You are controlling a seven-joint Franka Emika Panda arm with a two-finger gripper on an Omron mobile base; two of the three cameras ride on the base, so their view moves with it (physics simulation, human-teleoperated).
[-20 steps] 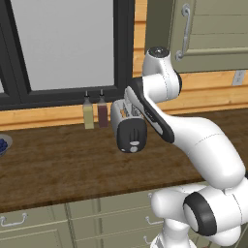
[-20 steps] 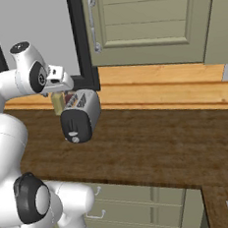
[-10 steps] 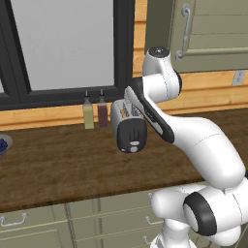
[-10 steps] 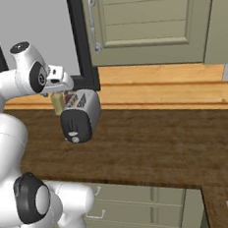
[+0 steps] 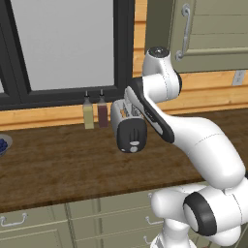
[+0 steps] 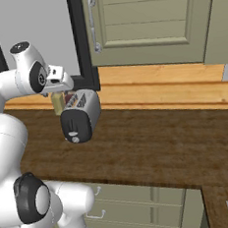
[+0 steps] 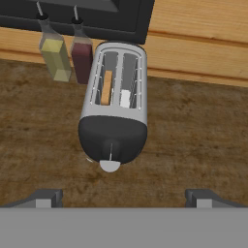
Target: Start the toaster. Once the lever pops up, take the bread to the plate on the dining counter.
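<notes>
The kitchen wall carries a dark-framed window [image 5: 68, 48] above a pale wood backsplash, and below it runs a dark wood counter [image 5: 58, 164] over green drawer cabinets.

The toaster [image 7: 115, 111] stands on this counter near the backsplash, black end face toward the robot. It is a rigid, smooth-shelled appliance; judged from its rounded metal body, it would slide if pushed sideways, so any press should run straight down the end face. The lever [image 7: 111, 149] is a small pale grey tab on that face, just above the round pale dial [image 7: 110, 166]; it is the contact point, and offers little surface. The bread [image 7: 106, 87] sits edge-up in the left slot. It looks light, stiff and brittle at the crust; the exposed top edge is the only place to take hold.

Two slim bottles [image 7: 68, 51] stand just beside the toaster's far end.

The tool [image 7: 124, 196] hovers above and in front of the toaster, released, jaws wide, holding nothing.
</notes>
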